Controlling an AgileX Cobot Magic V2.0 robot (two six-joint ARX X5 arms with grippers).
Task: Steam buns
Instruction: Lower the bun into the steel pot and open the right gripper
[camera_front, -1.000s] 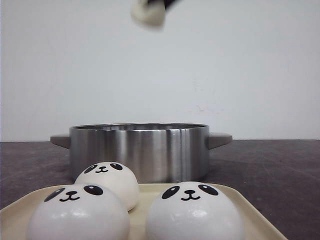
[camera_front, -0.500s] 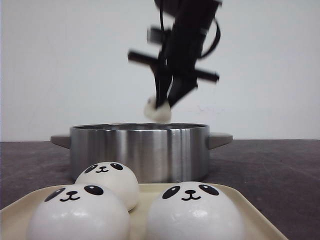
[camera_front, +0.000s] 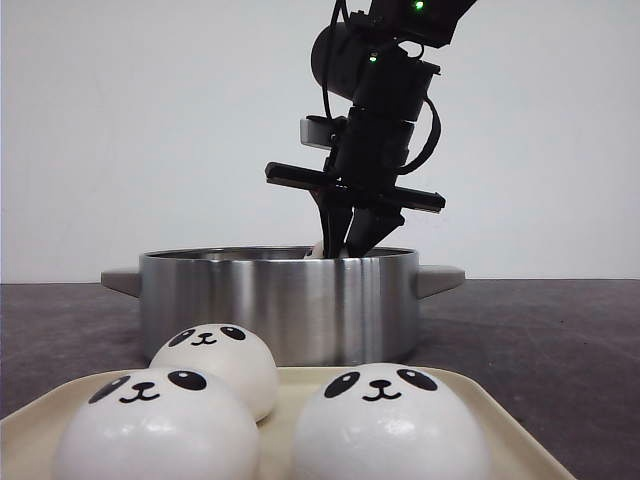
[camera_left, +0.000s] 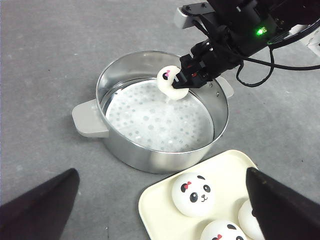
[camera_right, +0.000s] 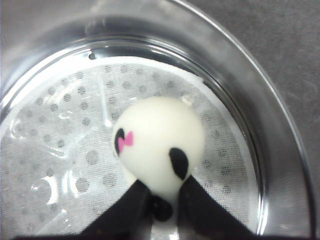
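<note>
Bench (camera_left: 45, 50): dark grey, mottled surface, carrying everything. Steel pot (camera_left: 160, 145) stands on it, two grey handles, perforated white liner (camera_left: 155, 122) covering its floor. Cream tray (camera_left: 155, 210) sits just beside the pot, on the side nearer the front camera.

Right arm (camera_front: 385, 90) reaches down over the pot from above; green indicator lit. Right hand (camera_right: 162, 200) is clamped on one bun (camera_right: 160, 150) — black fingers (camera_right: 200, 207) pinch its lower edge on both sides. That bun hangs inside the pot's rim, above the liner near the far wall; contact with the liner cannot be told. Pink bow and black patches visible on it in the right wrist view.

Three more buns (camera_front: 385, 425) rest on the tray, panda faces toward the front camera — two at the front, one behind at the left, nearest the pot.

Left hand (camera_left: 165, 220): only two dark finger tips show at the picture's lower corners, spread wide apart, holding nothing, above the tray
</note>
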